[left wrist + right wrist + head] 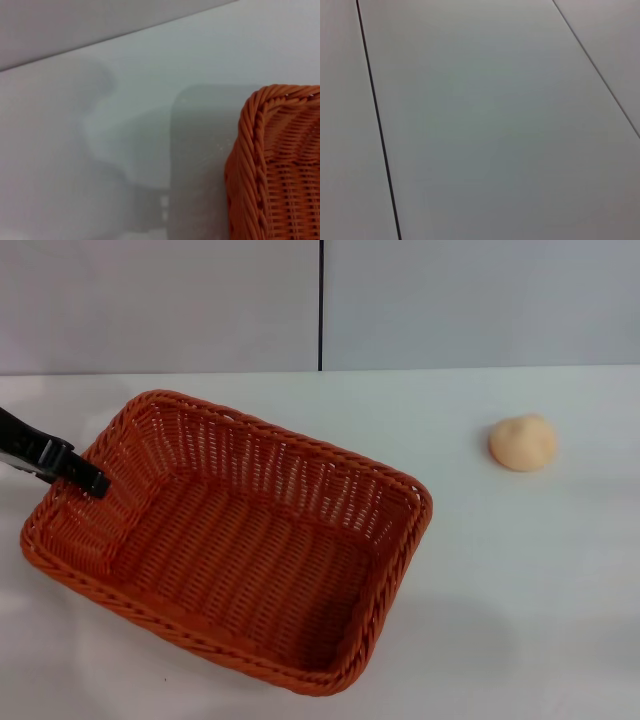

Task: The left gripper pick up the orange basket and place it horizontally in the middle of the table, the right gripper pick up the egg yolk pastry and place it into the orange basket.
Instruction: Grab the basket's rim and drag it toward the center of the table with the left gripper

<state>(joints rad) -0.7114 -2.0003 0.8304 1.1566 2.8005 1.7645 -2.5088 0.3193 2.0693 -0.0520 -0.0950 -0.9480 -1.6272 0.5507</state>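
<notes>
The orange basket (240, 550) takes up the left and middle of the white table (520, 570), set at a slant with its opening up. My left gripper (85, 478) reaches in from the left edge, and one black finger lies inside the basket's left end wall, clamped over the braided rim. In the left wrist view one corner of the orange basket (272, 165) shows, with a grey shadow on the table beside it. The egg yolk pastry (522, 443), a pale peach dome, sits alone at the far right. My right gripper is out of view.
A grey panelled wall (320, 300) with a dark vertical seam stands behind the table. The right wrist view shows only grey panels (495, 125) and thin dark seams.
</notes>
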